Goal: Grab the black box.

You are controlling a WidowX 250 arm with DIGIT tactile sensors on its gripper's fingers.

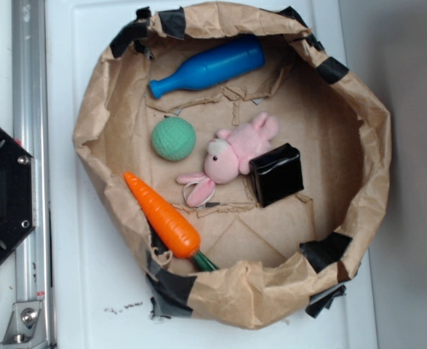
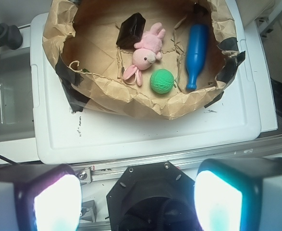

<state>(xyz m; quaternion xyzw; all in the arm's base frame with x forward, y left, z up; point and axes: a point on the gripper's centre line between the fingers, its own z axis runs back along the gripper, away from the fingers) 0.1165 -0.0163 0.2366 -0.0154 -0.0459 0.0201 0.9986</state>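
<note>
Exterior view
Nest: a crumpled brown paper nest [image 1: 89,131] with black tape patches on its rim, sitting on a white lid [image 1: 75,291].
Box: the black box [image 1: 277,174] lies on the nest floor, right of centre, touching the bunny's body.
Bunny: a pink bunny [image 1: 231,156] at the middle of the nest, just left of the box.
Ball: a green ball [image 1: 174,139], left of the bunny, apart from it.
Bottle: a blue bottle [image 1: 209,65] lies along the nest's upper wall.
Carrot: an orange carrot [image 1: 162,216] leans on the nest's lower left wall.
Gripper: not seen in this view.

Wrist view
Gripper: the gripper [image 2: 138,199] hangs outside the nest, well apart from it, fingers spread wide with nothing between them.
Fingers: two pale glowing pads [image 2: 56,202] fill the lower corners.
Box: at the nest's far side [image 2: 132,30], touching the bunny [image 2: 147,50].
Ball: [image 2: 161,81] near the nest's closer wall, beside the bottle [image 2: 197,48].
</note>
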